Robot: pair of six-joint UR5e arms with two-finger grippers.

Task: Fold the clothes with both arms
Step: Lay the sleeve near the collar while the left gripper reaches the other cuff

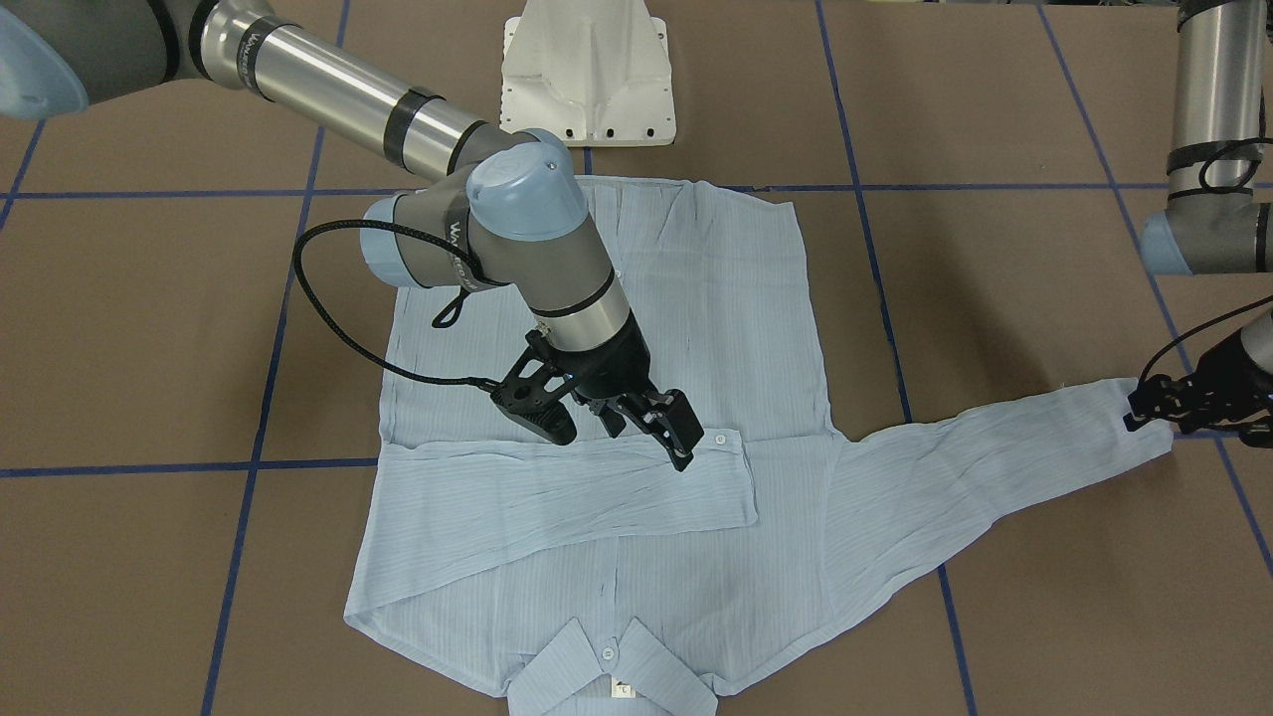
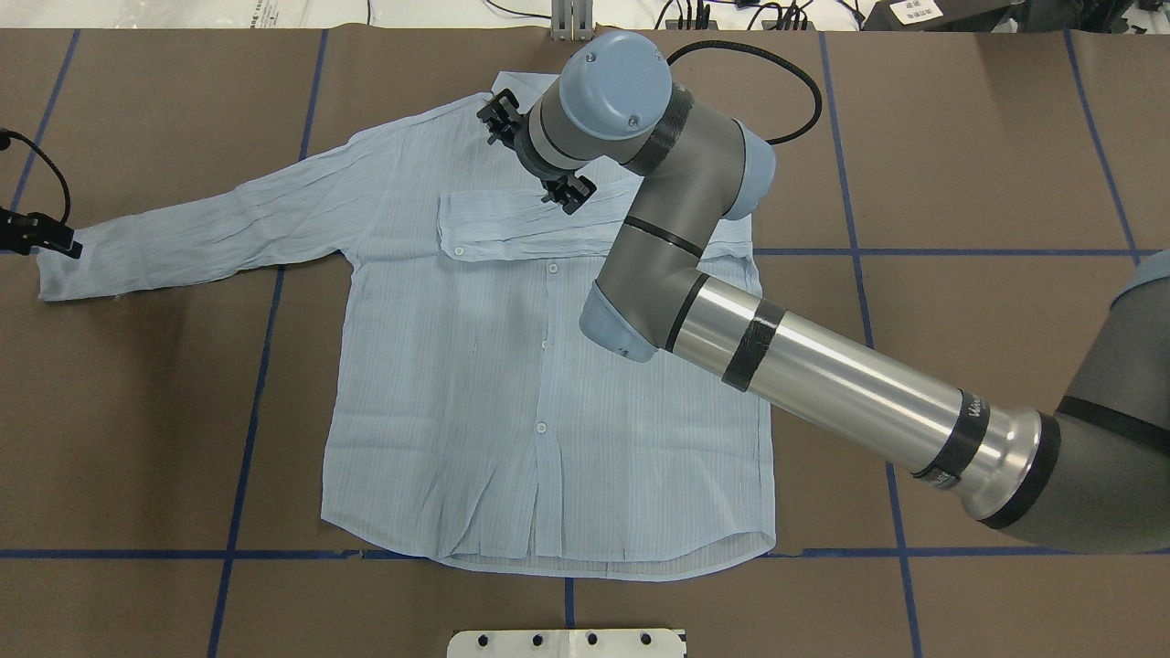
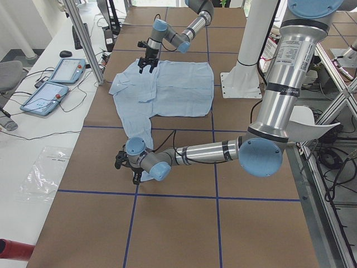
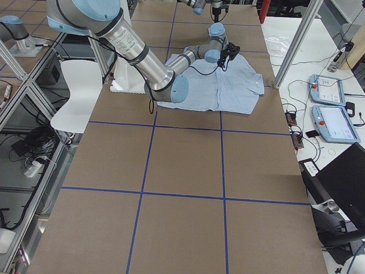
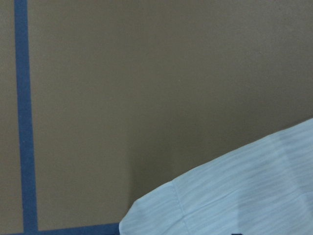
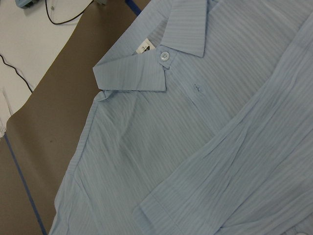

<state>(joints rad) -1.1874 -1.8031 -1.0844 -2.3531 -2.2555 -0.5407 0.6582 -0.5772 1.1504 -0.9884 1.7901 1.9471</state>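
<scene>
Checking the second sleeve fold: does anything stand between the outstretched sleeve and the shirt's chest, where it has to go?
Yes: the right gripper hangs over the chest of the shirt, by the folded sleeve. Nothing else visible stands between.

shirt point(image 1: 716, 298) — thin creased cloth | table point(image 1: 149, 328) — matt brown cover

Silver-grey arms point(image 2: 823, 375), blue caps point(image 2: 614, 84), black cables point(image 1: 296, 273)

table: brown top point(image 1: 1044, 617), your blue tape grid point(image 1: 149, 468) across it
pedestal: white base point(image 1: 588, 72), top centre of the front view
pendants: your two pendants point(image 3: 67, 70), upper left of the left view
bag: clear plastic bag point(image 3: 44, 174), lower left there
chair: white chair point(image 4: 73, 91), left edge of the right view
</scene>
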